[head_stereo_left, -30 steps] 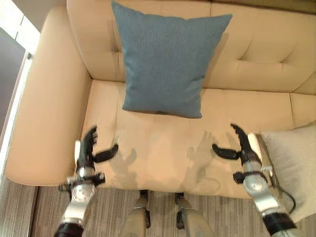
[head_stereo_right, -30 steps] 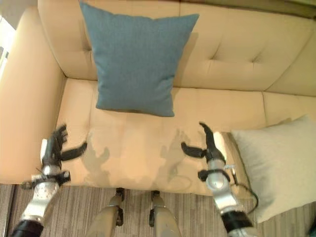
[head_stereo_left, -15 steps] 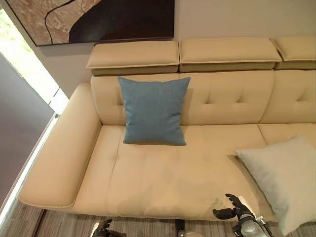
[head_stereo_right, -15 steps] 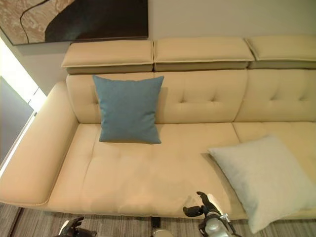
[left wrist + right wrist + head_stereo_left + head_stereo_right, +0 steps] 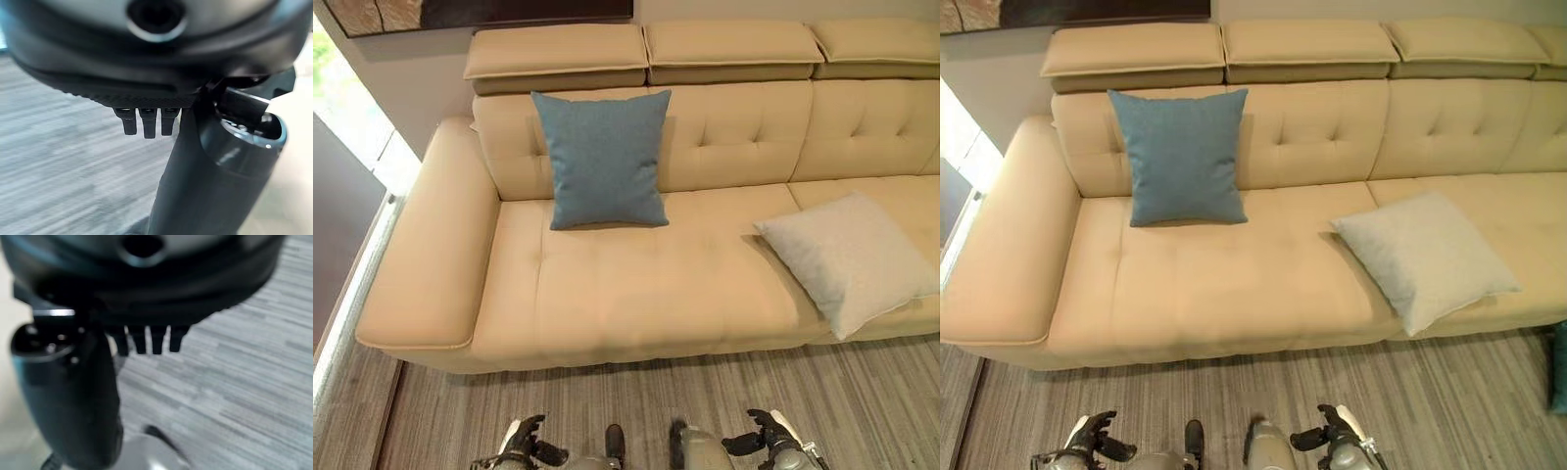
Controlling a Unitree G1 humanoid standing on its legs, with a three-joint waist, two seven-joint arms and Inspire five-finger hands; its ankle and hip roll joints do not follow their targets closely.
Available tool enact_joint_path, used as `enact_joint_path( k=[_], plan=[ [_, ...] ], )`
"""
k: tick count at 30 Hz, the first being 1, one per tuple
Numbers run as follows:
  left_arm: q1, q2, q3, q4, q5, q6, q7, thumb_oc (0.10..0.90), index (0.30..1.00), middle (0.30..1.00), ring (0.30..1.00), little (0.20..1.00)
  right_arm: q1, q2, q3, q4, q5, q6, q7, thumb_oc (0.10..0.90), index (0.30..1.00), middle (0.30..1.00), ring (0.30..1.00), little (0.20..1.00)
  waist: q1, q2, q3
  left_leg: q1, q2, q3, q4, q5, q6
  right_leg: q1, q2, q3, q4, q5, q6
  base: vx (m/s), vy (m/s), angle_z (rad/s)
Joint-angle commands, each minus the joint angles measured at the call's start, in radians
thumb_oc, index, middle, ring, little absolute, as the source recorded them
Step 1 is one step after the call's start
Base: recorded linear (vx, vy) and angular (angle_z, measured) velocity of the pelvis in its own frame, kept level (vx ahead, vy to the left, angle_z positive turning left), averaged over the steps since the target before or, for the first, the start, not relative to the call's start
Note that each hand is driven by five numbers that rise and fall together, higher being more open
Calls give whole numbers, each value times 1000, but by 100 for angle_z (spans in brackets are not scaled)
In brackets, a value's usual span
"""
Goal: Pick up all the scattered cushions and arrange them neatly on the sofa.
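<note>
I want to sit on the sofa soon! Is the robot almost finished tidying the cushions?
Partly. The blue cushion already stands upright against the sofa back. The pale cushion lies flat and crooked near the seat's front edge, so it probably needs straightening. A teal thing on the floor at the right may be another cushion. The left hand and right hand are open and holding nothing.

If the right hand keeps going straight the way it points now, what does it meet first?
Probably the grey striped carpet: the right hand, open and empty, points at it in its wrist view, with nothing between. Depth is unclear.
</note>
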Motion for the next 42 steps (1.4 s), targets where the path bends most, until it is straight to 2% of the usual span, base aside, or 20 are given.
enact_joint_path(
  k=[1, 5, 7, 13, 14, 15, 16, 18, 22, 26, 30, 31, 32, 34, 35, 36, 39, 42],
  plan=[
    [4, 19, 12, -15, 21, -17, 12, 800, 900, 900, 900, 900, -15, -41, -23, -38, 14, -16, -33, 800, 900, 900, 900, 900, 6, -60, -73, -13, -32, -51, 22, -123, -96, 39, 39, -9, -315, 104, -44, -34, -195, -59],
    [4, 4, 5, -6, 25, -12, 11, 800, 900, 900, 900, 900, -10, -44, -22, -31, 34, -15, -34, 800, 900, 900, 900, 900, -11, -58, -84, -12, -11, -34, 22, -116, -113, 54, 74, 31, -399, 120, -57, -8, -177, -20],
    [0, 2, -3, -5, 32, -9, 10, 800, 900, 900, 900, 900, -9, -44, -26, -28, 40, -14, -36, 800, 900, 900, 900, 900, -18, -57, -82, -10, -6, -31, 30, -118, -117, 59, 78, 35, -404, 119, -61, -10, -124, 2],
    [-22, -14, -26, -24, 28, -3, 4, 800, 900, 900, 900, 900, 7, -45, -44, 1, 62, -10, -43, 800, 900, 900, 900, 900, -36, -64, -60, -28, 8, -30, 166, -165, -132, 75, 93, 52, -401, 109, -91, -16, -79, -8],
    [-24, -17, -28, -26, 24, -3, 5, 800, 900, 900, 900, 900, 7, -46, -45, 7, 67, -8, -46, 800, 900, 900, 900, 900, -35, -65, -54, -36, 5, -41, 192, -168, -133, 76, 95, 59, -401, 109, -94, -32, 10, -28],
    [-28, -26, -39, -30, 8, -7, 8, 800, 900, 900, 900, 900, 7, -47, -48, 12, 80, -5, -50, 800, 900, 900, 900, 900, -23, -67, -38, -55, -15, -106, 212, -168, -140, 80, 100, 82, -408, 116, -96, -36, 18, -27],
    [-28, -26, -39, -30, 8, -7, 8, 800, 900, 900, 900, 900, 7, -47, -48, 12, 80, -5, -50, 800, 900, 900, 900, 900, -24, -68, -40, -57, -16, -107, 209, -165, -140, 77, 99, 81, -409, 117, -96, -28, 26, -54],
    [-36, -34, -46, -33, -13, -8, 17, 800, 900, 900, 900, 900, 6, -48, -50, 11, 89, -11, -59, 800, 900, 900, 900, 900, -17, -68, -44, -87, -49, -192, 164, -143, -144, 74, 103, 109, -428, 137, -85, 18, 42, -51],
    [-38, -37, -50, -15, 0, -2, 11, 800, 900, 900, 900, 900, 11, -49, -59, 20, 89, -7, -54, 800, 900, 900, 900, 900, -26, -64, -63, -72, -44, -189, 114, -137, -137, 72, 110, 139, -451, 143, -74, 62, 79, -29],
    [-31, -28, -52, -1, 27, 3, 6, 800, 900, 900, 900, 900, 26, -29, -59, 48, 82, 6, -52, 800, 900, 900, 900, 900, -31, -64, -81, -29, -35, -146, 56, -128, -114, 55, 105, 164, -425, 151, -55, 81, 138, -57],
    [-39, -12, -43, -9, 20, 1, 12, 800, 900, 900, 900, 900, 12, -15, -60, 47, 88, 14, -54, 800, 900, 900, 900, 900, -16, -57, -64, -7, -18, -104, 29, -127, -101, 5, 95, 123, -330, 143, -39, -9, 64, -83],
    [-37, -4, -38, -8, 20, 2, 13, 800, 900, 900, 900, 900, 9, -11, -55, 46, 81, 16, -54, 800, 900, 900, 900, 900, 2, -54, -61, 15, -2, -68, 11, -129, -102, -8, 53, 16, -317, 149, -34, 65, -36, -108],
    [-33, -1, -37, -7, 24, 2, 11, 800, 900, 900, 900, 900, 12, -8, -51, 47, 73, 16, -55, 800, 900, 900, 900, 900, 7, -51, -59, 29, 5, -52, 4, -131, -104, 2, 28, -52, -330, 149, -39, 96, -62, -141],
    [-31, 4, -33, -8, 25, 3, 8, 800, 900, 900, 900, 900, 8, -6, -46, 45, 58, 22, -56, 800, 900, 900, 900, 900, 16, -48, -54, 41, 19, -24, 5, -134, -107, -7, -1, -149, -331, 158, -46, 113, -92, -84],
    [-28, 5, -32, -7, 26, 3, 6, 800, 900, 900, 900, 900, 8, -7, -45, 46, 51, 25, -59, 800, 900, 900, 900, 900, 19, -40, -52, 56, 32, -22, 6, -152, -111, -14, -8, -175, -310, 144, -37, 91, -117, -35],
    [-24, 3, -34, -4, 33, 3, 6, 800, 900, 900, 900, 900, 9, -8, -45, 47, 47, 26, -60, 800, 900, 900, 900, 900, 16, -40, -44, 57, 35, -2, 9, -143, -109, -27, -19, -195, -300, 157, -45, 119, -129, -50],
    [-20, -3, -41, 8, 55, 3, 3, 800, 900, 900, 900, 900, 20, -3, -44, 52, 50, 23, -58, 800, 900, 900, 900, 900, 2, -52, -51, 72, 34, 11, 31, -163, -119, 5, 0, -165, -346, 149, -52, 141, -173, -37],
    [-32, -15, -61, 2, 57, 4, -2, 800, 900, 900, 900, 900, 27, -7, -40, 57, 53, 22, -60, 800, 900, 900, 900, 900, -11, -60, -51, 61, 50, 9, 121, -199, -138, 25, 23, -140, -364, 132, -73, 165, -233, -20]
  ],
)
